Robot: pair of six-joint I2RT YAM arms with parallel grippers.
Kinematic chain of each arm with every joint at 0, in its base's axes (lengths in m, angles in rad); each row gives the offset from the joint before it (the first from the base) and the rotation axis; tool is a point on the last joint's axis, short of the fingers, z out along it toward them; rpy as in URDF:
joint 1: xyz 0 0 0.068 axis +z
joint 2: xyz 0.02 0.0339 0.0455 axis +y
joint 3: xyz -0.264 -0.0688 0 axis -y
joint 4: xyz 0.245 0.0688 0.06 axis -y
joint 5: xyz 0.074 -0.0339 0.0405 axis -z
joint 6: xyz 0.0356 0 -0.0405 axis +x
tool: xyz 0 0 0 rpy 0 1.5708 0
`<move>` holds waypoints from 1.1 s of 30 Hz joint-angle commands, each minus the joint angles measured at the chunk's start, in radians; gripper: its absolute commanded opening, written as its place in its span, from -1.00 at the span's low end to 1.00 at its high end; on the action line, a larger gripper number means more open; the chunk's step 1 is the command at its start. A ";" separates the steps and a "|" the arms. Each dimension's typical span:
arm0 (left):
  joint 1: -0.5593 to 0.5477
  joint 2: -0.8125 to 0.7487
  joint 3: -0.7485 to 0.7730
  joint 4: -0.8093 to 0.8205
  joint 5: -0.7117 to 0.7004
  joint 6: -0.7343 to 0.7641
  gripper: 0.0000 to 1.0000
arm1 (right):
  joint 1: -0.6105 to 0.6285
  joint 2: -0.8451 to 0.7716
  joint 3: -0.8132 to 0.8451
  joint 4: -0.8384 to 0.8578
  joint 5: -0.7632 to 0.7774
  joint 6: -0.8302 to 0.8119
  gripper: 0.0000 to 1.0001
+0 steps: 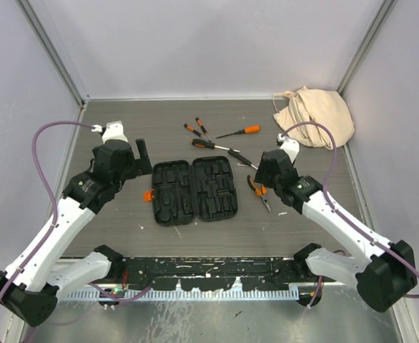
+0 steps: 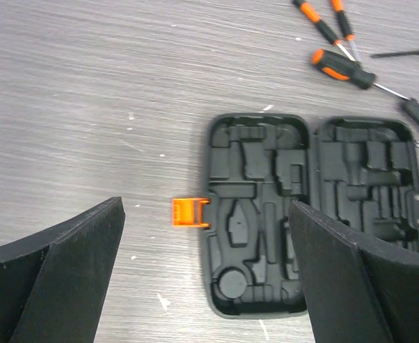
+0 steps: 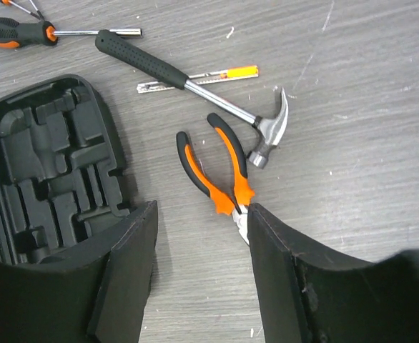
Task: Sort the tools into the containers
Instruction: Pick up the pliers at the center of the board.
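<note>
Plainly the black case (image 1: 194, 190) lay open and flat mid-table, every slot bare. The right gripper (image 3: 202, 211) hung part-open and empty just over the pliers (image 3: 213, 168) — it would do best to square its jaws across both handles, as the nose hid behind one finger. The hammer (image 3: 195, 89) head sat just beside them and might drag along. The left gripper (image 2: 206, 207) gaped wide, empty, above the orange latch (image 2: 190, 212); screwdrivers (image 1: 199, 132) and cloth bag (image 1: 315, 114) lay beyond
</note>
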 commanded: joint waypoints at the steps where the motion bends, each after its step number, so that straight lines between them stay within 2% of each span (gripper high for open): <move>1: 0.090 -0.041 -0.020 -0.030 0.022 0.036 0.96 | -0.035 0.094 0.119 -0.032 -0.058 -0.135 0.17; 7: 0.107 -0.038 -0.045 -0.065 0.030 0.046 0.96 | -0.090 0.208 0.170 -0.088 -0.116 -0.148 0.18; 19: 0.107 0.035 -0.021 -0.063 0.076 0.062 0.96 | -0.238 0.235 0.030 -0.069 -0.283 -0.127 0.23; 33: 0.108 0.051 -0.023 -0.063 0.092 0.059 0.98 | -0.251 0.339 -0.023 0.021 -0.359 -0.140 0.23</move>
